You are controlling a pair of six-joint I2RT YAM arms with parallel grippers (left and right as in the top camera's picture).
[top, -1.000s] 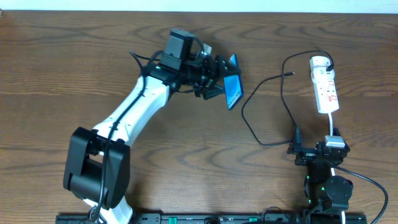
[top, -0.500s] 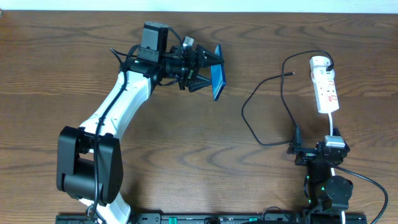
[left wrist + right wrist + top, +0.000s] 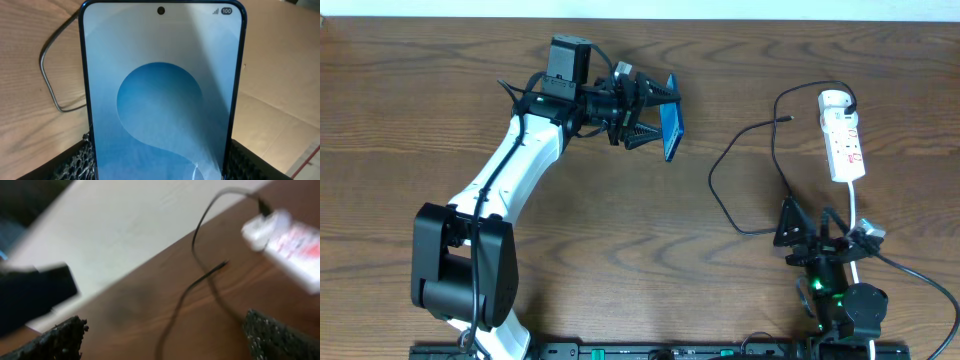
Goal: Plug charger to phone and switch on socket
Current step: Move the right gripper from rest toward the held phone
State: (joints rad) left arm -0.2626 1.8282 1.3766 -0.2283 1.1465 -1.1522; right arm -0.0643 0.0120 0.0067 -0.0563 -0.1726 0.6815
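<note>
A brown wooden bench (image 3: 620,250) carries the whole scene. The white-and-black left arm (image 3: 510,180) reaches across it from the near-left corner toward the far middle. Its end effector (image 3: 655,112) is clamped on the Samsung smartphone (image 3: 672,130), which it holds on edge. In the left wrist view the lit blue screen fills the frame, showing a round shape and a battery reading of 100.

Along the far-right side lies the white power strip (image 3: 842,135) with red marks, a white adapter (image 3: 833,99) plugged in at its far end and a white cord (image 3: 855,200) running toward the right arm. The thin black charger cable (image 3: 720,195) loops from the adapter over the bench. Its small plug (image 3: 788,118) lies loose just left of the strip, well apart from the phone.

At the near right, the right end effector (image 3: 808,228) stands with its fingers spread apart and nothing between them. Its wrist view is blurred.
</note>
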